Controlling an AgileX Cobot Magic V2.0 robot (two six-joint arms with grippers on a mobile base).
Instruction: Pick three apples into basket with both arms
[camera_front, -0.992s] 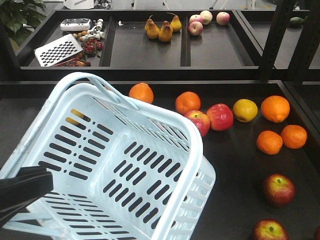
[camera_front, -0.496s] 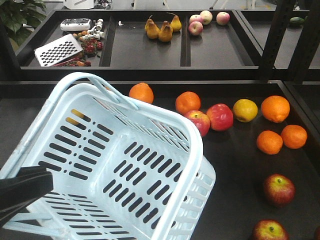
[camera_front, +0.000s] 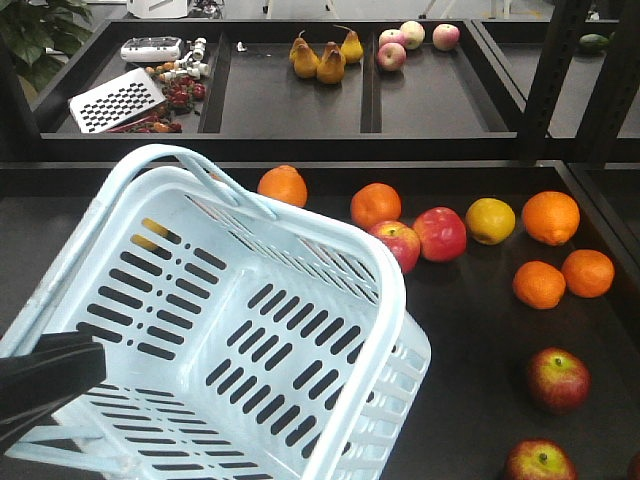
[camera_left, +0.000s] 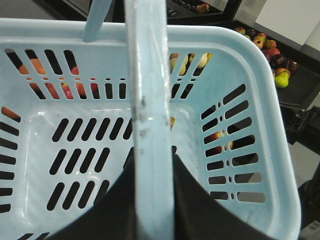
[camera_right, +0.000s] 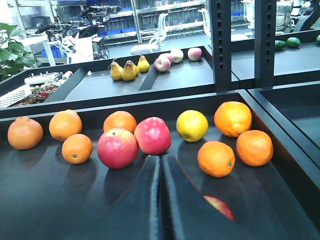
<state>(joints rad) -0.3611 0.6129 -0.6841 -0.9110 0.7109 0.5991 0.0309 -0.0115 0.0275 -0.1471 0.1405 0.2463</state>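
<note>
The pale blue basket (camera_front: 365, 270) hangs tilted over the left of the dark table with nothing in it. My left gripper (camera_left: 154, 150) is shut on the basket's handle (camera_left: 147, 75), and the black left arm (camera_front: 45, 380) shows at the lower left. Two dark red apples (camera_front: 558, 379) (camera_front: 540, 462) lie at the front right, with a dark red sliver at the corner. My right gripper (camera_right: 161, 158) is shut and holds nothing; it points at two brighter red apples (camera_right: 117, 148) (camera_right: 152, 135). Its right finger half hides a dark red apple (camera_right: 220, 206).
Several oranges (camera_front: 550, 217) and a yellow fruit (camera_front: 490, 220) are scattered across the table's middle and right. Pears (camera_front: 330, 62) and pale apples (camera_front: 412, 35) sit on the rear shelf, with a grater (camera_front: 117, 100) at its left. Black uprights (camera_front: 555, 70) stand at the right.
</note>
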